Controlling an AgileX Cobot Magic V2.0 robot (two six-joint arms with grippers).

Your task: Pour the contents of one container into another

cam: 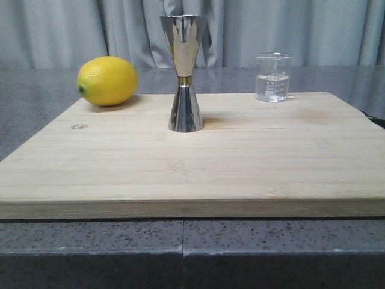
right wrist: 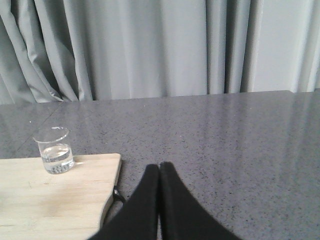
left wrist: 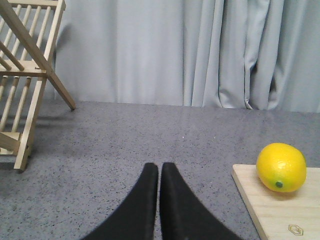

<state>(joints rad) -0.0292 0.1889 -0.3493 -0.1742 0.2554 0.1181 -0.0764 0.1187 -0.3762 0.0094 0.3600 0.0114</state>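
Neither arm appears in the front view. In the left wrist view, the left gripper (left wrist: 159,167) rises from the bottom centre, fingertips pressed together, holding nothing. The right gripper (right wrist: 159,167) sits bottom centre too, fingertips likewise closed and empty.

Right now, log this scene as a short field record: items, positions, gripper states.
surface: wooden cutting board on grey counter
source: glass beaker, upright, back right of board, partly filled with clear liquid
target: steel jigger, upright, centre of board
other: lemon, back left corner of board
left gripper: shut, empty
right gripper: shut, empty
pour: not started
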